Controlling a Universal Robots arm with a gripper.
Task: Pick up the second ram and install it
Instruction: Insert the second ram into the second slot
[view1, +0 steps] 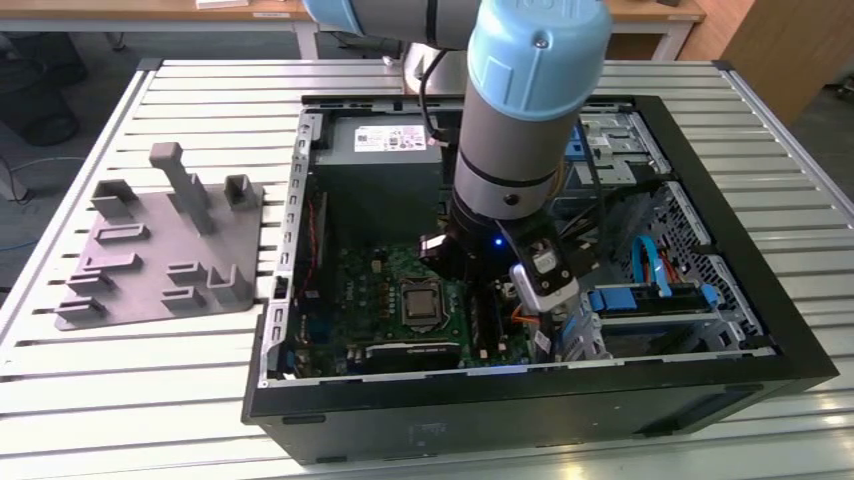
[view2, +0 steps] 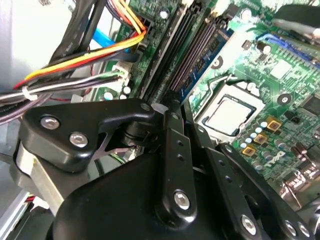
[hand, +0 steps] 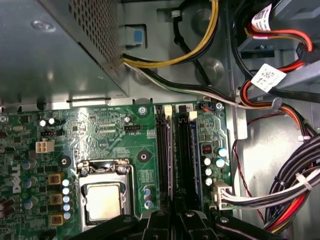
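- Second ram: seated upright in a motherboard slot, directly beneath the jaws
- Jaws: drawn together just above its edge; contact cannot be told

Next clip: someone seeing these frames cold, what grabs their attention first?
First the grey and light-blue robot arm reaching down into the open black computer case on the slatted table. Then, in both wrist views, its black hand low over the green motherboard's memory slots, right beside the bare processor. On the exterior view's left lies a grey fixture plate.
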